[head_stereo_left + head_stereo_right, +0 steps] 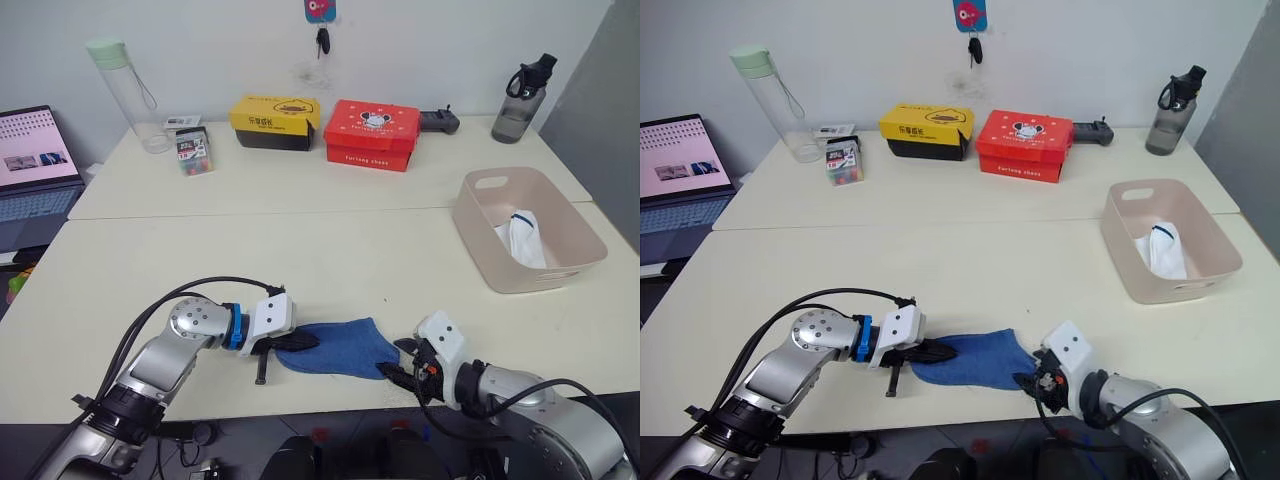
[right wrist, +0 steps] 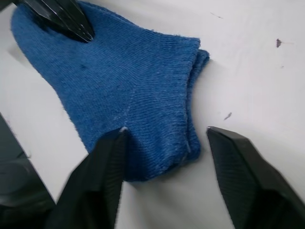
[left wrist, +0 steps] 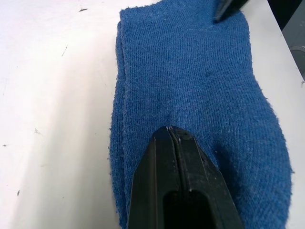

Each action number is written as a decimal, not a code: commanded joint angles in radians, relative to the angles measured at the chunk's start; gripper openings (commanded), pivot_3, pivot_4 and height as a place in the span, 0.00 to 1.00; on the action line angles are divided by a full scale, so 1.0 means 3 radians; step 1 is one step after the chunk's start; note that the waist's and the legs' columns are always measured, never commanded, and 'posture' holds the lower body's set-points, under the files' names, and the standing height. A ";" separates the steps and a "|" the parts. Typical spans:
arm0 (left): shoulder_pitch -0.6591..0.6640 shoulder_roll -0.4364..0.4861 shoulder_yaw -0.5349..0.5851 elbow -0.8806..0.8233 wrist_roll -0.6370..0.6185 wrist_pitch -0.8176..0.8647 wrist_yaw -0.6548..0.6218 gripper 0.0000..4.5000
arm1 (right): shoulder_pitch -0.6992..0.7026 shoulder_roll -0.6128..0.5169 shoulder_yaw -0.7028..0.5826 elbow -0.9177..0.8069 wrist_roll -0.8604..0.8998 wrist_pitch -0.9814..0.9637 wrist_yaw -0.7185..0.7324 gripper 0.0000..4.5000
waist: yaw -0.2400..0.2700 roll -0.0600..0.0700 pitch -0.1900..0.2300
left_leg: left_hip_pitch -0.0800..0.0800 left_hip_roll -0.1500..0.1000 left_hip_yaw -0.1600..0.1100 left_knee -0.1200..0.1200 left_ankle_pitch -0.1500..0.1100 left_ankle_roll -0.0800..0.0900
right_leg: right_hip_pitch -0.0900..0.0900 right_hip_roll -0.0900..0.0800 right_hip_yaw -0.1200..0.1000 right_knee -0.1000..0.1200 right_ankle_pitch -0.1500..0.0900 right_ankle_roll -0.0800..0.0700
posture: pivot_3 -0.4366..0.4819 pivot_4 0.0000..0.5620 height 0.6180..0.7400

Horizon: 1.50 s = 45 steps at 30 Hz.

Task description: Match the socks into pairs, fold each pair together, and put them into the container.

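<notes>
Two medium blue socks [image 1: 345,348] lie stacked as one of the pairs, flat near the table's front edge. My left gripper [image 1: 303,342] is shut, its joined tips [image 3: 172,131] resting on top of the socks' left end. At their right end my right gripper [image 2: 167,131] is open, one finger [image 2: 112,152] over the fabric and the other over bare table beside the cuffs. The pink-beige container [image 1: 478,232] stands at the right, and a white sock with a navy mark [image 1: 522,240] lies inside it.
A yellow box [image 1: 274,122] and a red box [image 1: 372,133] stand at the back, with a clear bottle [image 1: 128,95] and a small card pack [image 1: 193,152] to their left. A dark bottle [image 1: 520,100] is back right. A laptop [image 1: 35,170] sits far left.
</notes>
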 commanded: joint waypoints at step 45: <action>-0.0734 -0.0333 -0.0331 0.0220 0.0378 -0.0090 -0.0225 0.00 | -0.1644 -0.0037 0.0051 0.0035 0.0846 0.1128 0.0479 0.00 | 0.0029 -0.0007 0.0006 | -0.0008 -0.0001 -0.0002 0.0005 0.0000 0.0000 | -0.0003 -0.0001 -0.0003 -0.0002 0.0000 0.0000 | 0.48 0.27 0.88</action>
